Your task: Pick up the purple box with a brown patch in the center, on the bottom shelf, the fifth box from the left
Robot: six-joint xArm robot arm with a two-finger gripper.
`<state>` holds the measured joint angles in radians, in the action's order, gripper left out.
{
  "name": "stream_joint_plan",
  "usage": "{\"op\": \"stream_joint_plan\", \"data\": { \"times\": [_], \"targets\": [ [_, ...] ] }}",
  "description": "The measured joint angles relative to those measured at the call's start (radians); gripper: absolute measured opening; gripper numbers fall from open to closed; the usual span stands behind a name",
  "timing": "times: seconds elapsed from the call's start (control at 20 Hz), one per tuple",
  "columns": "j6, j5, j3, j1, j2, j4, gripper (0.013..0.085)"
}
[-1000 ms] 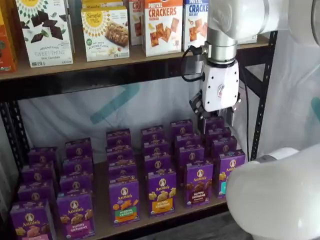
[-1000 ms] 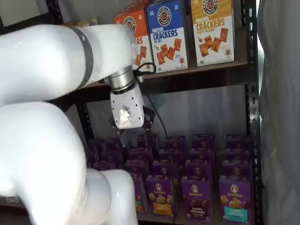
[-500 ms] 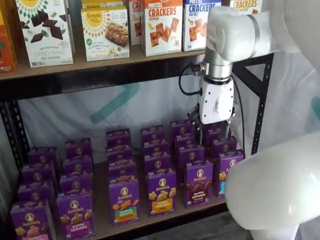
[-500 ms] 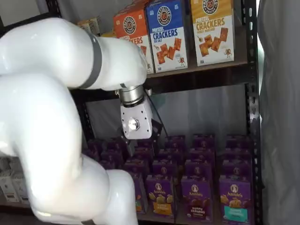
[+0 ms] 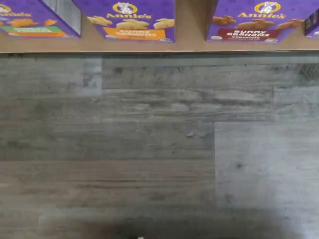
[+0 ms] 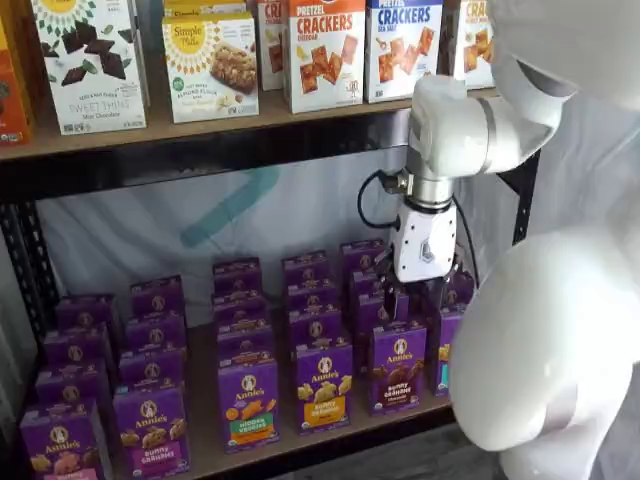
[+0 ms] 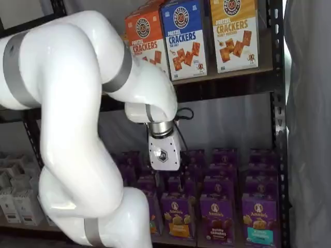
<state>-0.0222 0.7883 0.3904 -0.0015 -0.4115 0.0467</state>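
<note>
The purple box [image 6: 398,367] with brown bunny crackers stands upright in the front row of the bottom shelf [image 6: 203,425]; it also shows in a shelf view [image 7: 217,220] and in the wrist view [image 5: 254,19]. My gripper [image 6: 417,298] hangs fingers-down over the rows behind that box, above and a little to the right of it. The fingers stand apart with nothing between them, so it is open. Its white body [image 7: 163,151] shows below the arm's elbow. No fingers show in the wrist view.
Beside the purple box stand an orange-banded Annie's box [image 6: 323,386] and a teal-banded one [image 6: 443,353]. More purple rows fill the board behind. Cracker boxes [image 6: 326,50] line the upper shelf. A black rack post [image 6: 519,215] is at the right. Grey plank floor [image 5: 159,149] lies before the shelf.
The gripper has come down from just under the upper board to just above the purple rows, drifting slightly left. The arm's elbow has swung in over it. The fingers stayed apart.
</note>
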Motion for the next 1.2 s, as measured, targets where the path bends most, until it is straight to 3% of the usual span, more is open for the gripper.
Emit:
{"op": "stream_joint_plan", "data": {
  "times": [0.3,0.65,0.95,1.1,1.2],
  "targets": [
    [-0.033,-0.222,0.024,-0.015,0.241,0.01,0.085],
    [-0.057,-0.402,0.079,-0.017,0.451,0.026,0.085],
    [-0.158,-0.531,0.142,0.007,0.6,0.149,0.085],
    [-0.132,-0.577,0.183,0.011,0.67,0.126,0.085],
    [-0.083,-0.593,0.215,0.009,0.714,0.072,0.085]
  ]
}}
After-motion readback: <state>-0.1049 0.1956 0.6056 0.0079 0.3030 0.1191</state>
